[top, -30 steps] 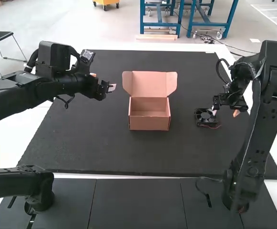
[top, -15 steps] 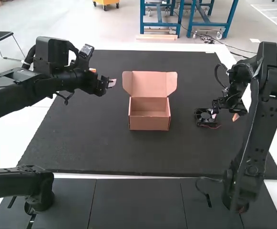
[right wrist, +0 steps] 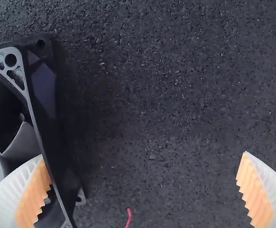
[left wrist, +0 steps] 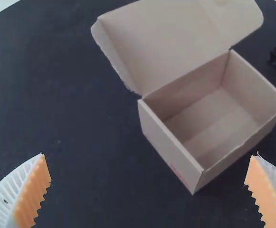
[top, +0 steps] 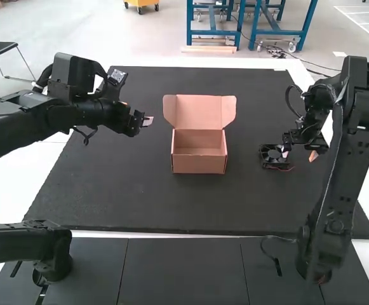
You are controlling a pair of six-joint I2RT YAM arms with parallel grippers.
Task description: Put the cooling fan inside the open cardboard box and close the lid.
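Note:
The brown cardboard box stands mid-mat, empty, with its lid flap upright at the back. The black cooling fan lies on the mat to its right. My right gripper hangs open just over the fan's right edge. In the right wrist view one finger is over the fan and the other finger is over bare mat. My left gripper hovers open to the left of the box, holding nothing. The left wrist view looks into the box between its fingers.
The black mat covers most of the white table. A thin red wire from the fan lies on the mat near my right gripper. Open mat lies in front of the box.
My left gripper rose a little, then dropped back beside the box. My right gripper shifted slightly left and down onto the fan's edge. Box and fan have not moved.

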